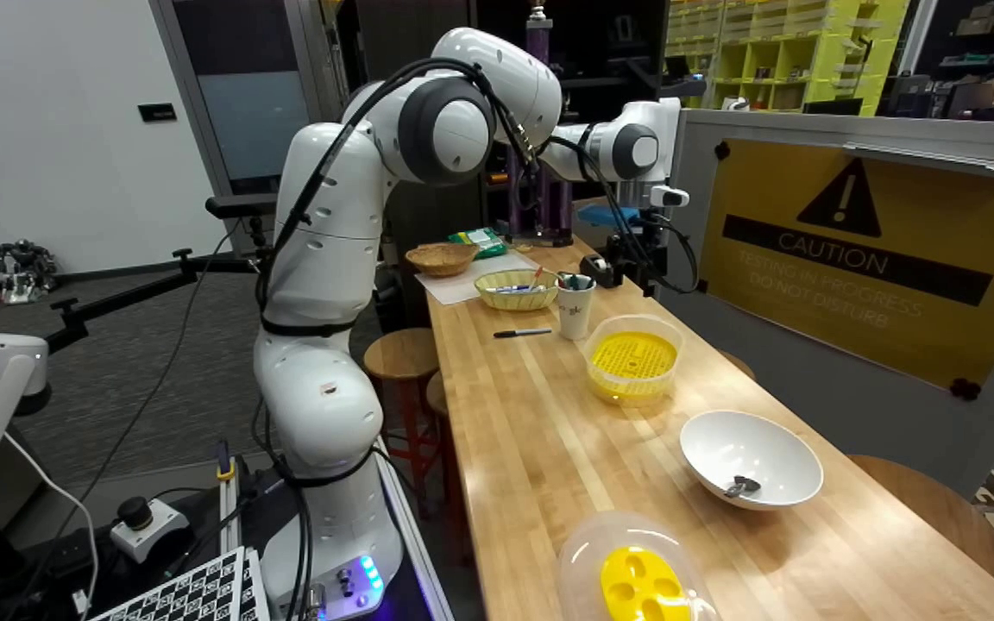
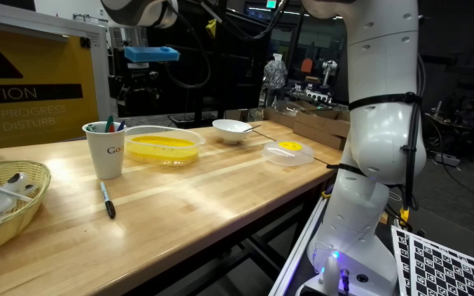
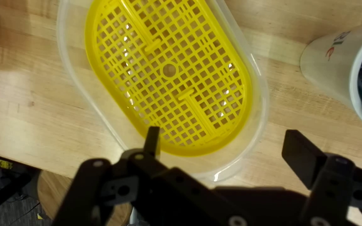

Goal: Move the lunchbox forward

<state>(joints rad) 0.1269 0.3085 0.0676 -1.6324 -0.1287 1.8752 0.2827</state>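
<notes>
The lunchbox is a clear oval tub with a bright yellow grid insert low inside it. It stands upright on the wooden table in both exterior views (image 1: 632, 358) (image 2: 163, 148). It fills much of the wrist view (image 3: 171, 72), its top cut off by the frame edge. My gripper is above the table in both exterior views (image 1: 648, 280) (image 2: 134, 92). In the wrist view the gripper (image 3: 223, 135) has its fingers wide apart with nothing held. The left finger overlaps the tub's near end in the picture; the right finger is over bare wood beside it. No contact shows.
A white cup of pens (image 1: 575, 306) stands close beside the tub, with a marker (image 1: 523, 332) near it. A white bowl (image 1: 751, 457) holds a metal utensil. A clear lid with yellow centre (image 1: 626, 569) lies nearer the robot base. A wicker basket (image 2: 10, 201) holds pens.
</notes>
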